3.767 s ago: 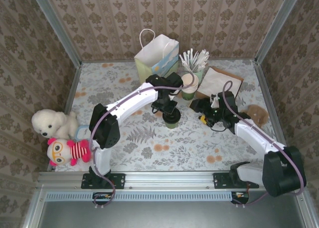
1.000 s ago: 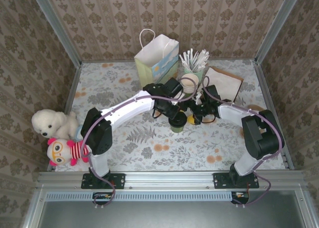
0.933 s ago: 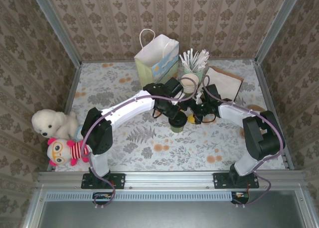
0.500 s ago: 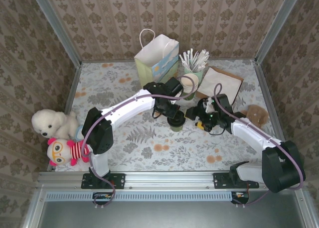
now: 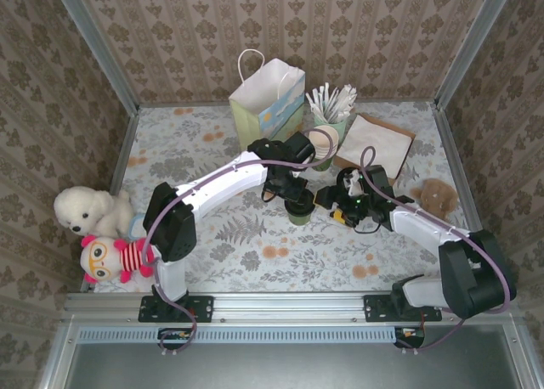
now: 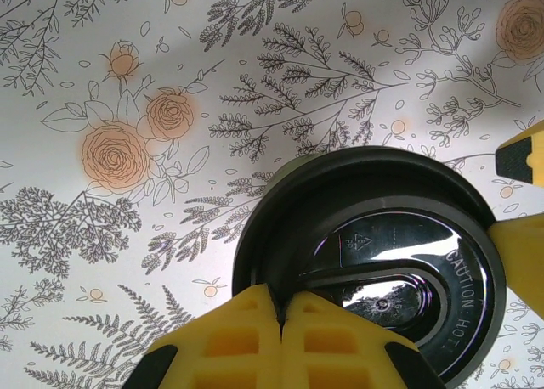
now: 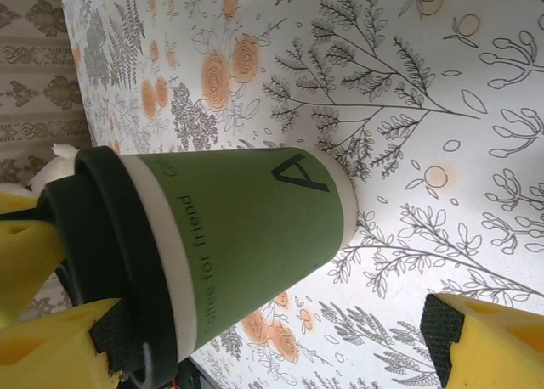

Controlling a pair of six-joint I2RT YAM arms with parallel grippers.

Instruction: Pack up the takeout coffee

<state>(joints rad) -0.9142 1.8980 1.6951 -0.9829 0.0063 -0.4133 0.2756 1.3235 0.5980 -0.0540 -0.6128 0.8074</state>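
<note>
Jaws of the left gripper (image 6: 279,321) are pressed together, pad against pad, right on the rim of the black lid (image 6: 382,245). If they nip the rim or only rest on it, I cannot tell. Jaws of the right gripper (image 7: 268,329) stand wide apart and hold nothing.

The takeout coffee (image 5: 299,212) stands upright near the middle of the flowered table (image 5: 187,134), with its long axis vertical and the lid on. I take twelve o'clock as the far wall. The left gripper comes over the cup from about eleven o'clock, and the right gripper is just beside it at three o'clock. The paper gift bag (image 5: 266,96), open at the top, is between eleven and twelve o'clock from the cup, well apart.

What matters, I think, is the roll of the right gripper. In its wrist view one finger (image 7: 51,346) is at the height of the lid and the other is low by the table. So the opening runs along the cup's axis, not across it, and a side grasp would need a turn first. The left arm is nearer to the bag, so the lift looks more natural for it.
</note>
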